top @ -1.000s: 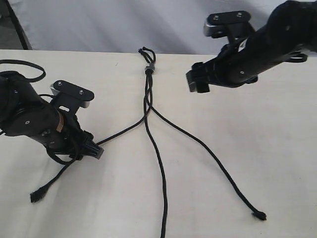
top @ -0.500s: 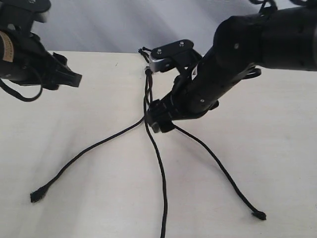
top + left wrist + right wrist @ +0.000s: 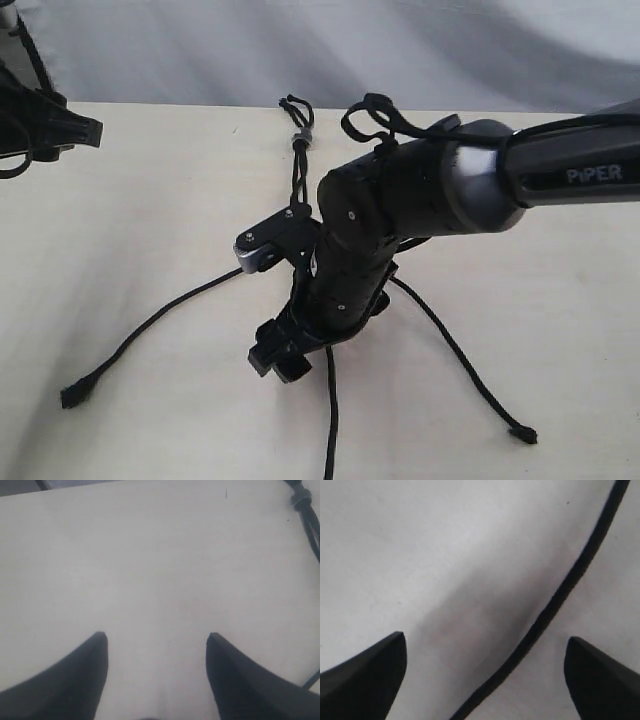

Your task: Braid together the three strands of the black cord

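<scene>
Pale table (image 3: 120, 230); right gripper (image 3: 485, 637) jaws spread, strand (image 3: 560, 592) between them. Looks like pinch next. Left gripper (image 3: 156, 635) spread, empty.

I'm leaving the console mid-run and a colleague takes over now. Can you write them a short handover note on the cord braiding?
Left gripper: open, empty, off at the left over bare table.
Right gripper: open, low over what looks like the middle strand, which runs between its jaws, not gripped.
Black cord: knot by the table edge; left strand and right strand fan out loose.
Done: no braid visible; the right arm hides the stretch below the knot.
Left: essentially all the crossings.
</scene>
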Available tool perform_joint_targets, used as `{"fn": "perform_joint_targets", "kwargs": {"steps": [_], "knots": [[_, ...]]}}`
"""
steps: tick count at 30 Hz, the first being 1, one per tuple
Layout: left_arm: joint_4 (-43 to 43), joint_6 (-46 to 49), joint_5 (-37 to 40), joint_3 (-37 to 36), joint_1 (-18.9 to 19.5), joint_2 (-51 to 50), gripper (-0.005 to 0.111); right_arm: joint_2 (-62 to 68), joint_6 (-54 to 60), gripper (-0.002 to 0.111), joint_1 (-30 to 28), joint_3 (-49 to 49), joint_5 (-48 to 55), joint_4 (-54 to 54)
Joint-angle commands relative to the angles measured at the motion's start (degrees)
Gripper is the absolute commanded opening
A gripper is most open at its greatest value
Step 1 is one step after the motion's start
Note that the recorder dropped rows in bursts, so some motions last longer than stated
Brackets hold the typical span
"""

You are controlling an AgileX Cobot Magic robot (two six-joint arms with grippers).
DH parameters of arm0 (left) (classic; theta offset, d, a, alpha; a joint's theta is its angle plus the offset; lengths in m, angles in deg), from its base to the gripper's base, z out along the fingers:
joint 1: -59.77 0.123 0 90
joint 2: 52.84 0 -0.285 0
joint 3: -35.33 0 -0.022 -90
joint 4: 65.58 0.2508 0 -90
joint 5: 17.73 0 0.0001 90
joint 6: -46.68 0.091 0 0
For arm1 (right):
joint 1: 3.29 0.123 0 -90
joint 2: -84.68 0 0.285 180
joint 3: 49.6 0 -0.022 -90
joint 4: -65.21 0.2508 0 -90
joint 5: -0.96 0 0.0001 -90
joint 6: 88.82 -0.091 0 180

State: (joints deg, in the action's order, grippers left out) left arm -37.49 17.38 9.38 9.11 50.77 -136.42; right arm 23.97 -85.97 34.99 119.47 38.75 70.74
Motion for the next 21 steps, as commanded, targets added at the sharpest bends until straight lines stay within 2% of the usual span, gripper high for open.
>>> {"fn": "perform_joint_targets", "kwargs": {"steps": [1,5,8,14,21], "knots": [[0.3,-0.5,-0.3,-0.2,0.3,-0.2,0.055,2.0,-0.7,0.065,0.0,0.3,-0.6,-1.0],[0.3,-0.5,-0.5,-0.2,0.3,-0.2,0.055,3.8,-0.7,0.023,0.0,0.3,-1.4,-1.9],[0.3,-0.5,-0.5,-0.2,0.3,-0.2,0.055,4.7,-0.7,0.0,0.0,0.3,-0.9,-2.6],[0.2,-0.5,-0.5,-0.2,0.3,-0.2,0.055,1.2,-0.8,0.0,0.0,2.4,3.1,-5.5],[-0.2,-0.8,-0.3,-0.2,0.3,-0.2,0.055,-5.7,-3.2,0.0,-2.5,4.2,5.1,-25.5]]}}
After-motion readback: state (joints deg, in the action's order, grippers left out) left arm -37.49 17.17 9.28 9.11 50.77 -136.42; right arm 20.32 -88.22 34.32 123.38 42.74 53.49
